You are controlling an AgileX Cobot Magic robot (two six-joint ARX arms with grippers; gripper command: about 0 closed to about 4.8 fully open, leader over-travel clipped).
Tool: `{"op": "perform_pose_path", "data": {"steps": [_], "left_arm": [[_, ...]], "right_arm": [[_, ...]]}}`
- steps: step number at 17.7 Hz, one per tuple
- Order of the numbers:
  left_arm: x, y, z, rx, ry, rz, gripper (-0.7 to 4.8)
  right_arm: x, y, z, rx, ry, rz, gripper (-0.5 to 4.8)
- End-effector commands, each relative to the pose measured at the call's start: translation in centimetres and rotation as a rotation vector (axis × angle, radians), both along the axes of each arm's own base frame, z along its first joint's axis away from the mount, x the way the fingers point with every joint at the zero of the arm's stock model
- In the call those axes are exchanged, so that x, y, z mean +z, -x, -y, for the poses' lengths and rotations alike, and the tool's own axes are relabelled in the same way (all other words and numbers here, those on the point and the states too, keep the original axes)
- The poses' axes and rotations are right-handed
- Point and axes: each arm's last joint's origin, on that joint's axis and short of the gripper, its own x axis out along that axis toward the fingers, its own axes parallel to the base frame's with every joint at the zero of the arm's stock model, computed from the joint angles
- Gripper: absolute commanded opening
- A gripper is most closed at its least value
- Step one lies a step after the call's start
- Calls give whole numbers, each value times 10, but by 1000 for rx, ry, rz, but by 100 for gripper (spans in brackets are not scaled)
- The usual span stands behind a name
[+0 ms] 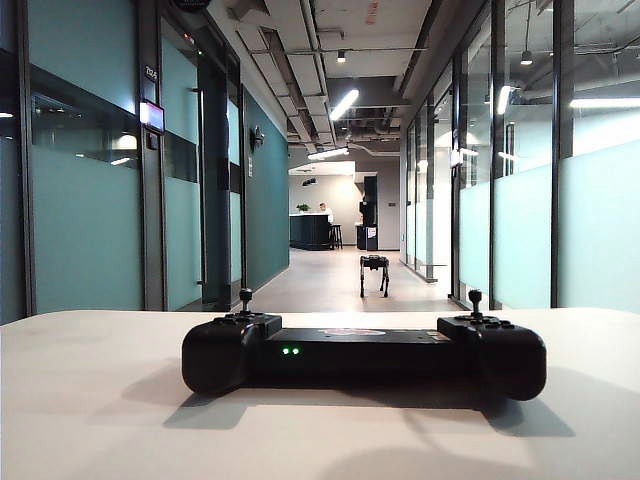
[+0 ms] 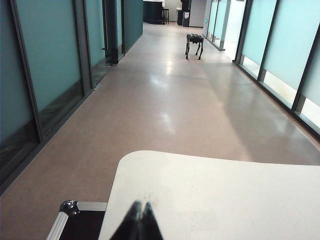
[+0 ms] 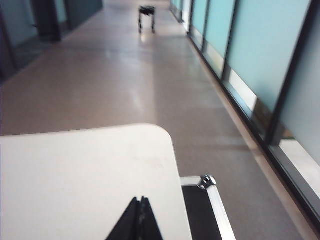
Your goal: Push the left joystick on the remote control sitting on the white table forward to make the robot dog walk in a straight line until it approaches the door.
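remote control: wide black gamepad-style remote control point(image 1: 364, 352), two bulged ends, flat middle with a red-white logo and two green lights lit; lies flat on the table, centred in the exterior view
left joystick: small black thumbstick with thin stem and round cap point(image 1: 245, 297), upright on the controller's left end; nothing touching it
right thumbstick: matching black stick point(image 1: 475, 298) on the right end, upright, also untouched
table: broad matte white tabletop point(image 1: 90, 400); rounded corners show in both wrist views point(image 2: 210, 190) point(image 3: 75, 175)
robot dog: small black four-legged robot with boxy body and thin legs point(image 1: 374, 273), standing far down the corridor on the brown floor, near the right-hand glass wall; also seen in the wrist views point(image 2: 194, 44) point(image 3: 146, 16), blurred in the right one
left gripper: dark fingers pressed together to a point point(image 2: 140, 222), holding nothing, over the table's near edge, well apart from the controller
right gripper: dark fingers closed tip to tip point(image 3: 140, 217), empty, over the table's near edge by its corner
case: black case with metal edging and corner caps point(image 2: 75, 220) point(image 3: 202, 205) on the floor just beside the table
arms in exterior view: not visible
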Motion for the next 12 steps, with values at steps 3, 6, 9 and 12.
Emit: {"op": "perform_pose_path", "data": {"steps": [3, 6, 9, 12], "left_arm": [[1, 0, 0, 0, -2, 5, -5], [1, 0, 0, 0, -2, 0, -5], [1, 0, 0, 0, -2, 0, -5], [1, 0, 0, 0, -2, 0, -5]], "right_arm": [[-1, -1, -1, 93, -2, 27, -1], [-1, -1, -1, 82, -1, 26, -1], [-1, -1, -1, 82, -1, 26, -1], [-1, -1, -1, 62, 0, 26, -1]]}}
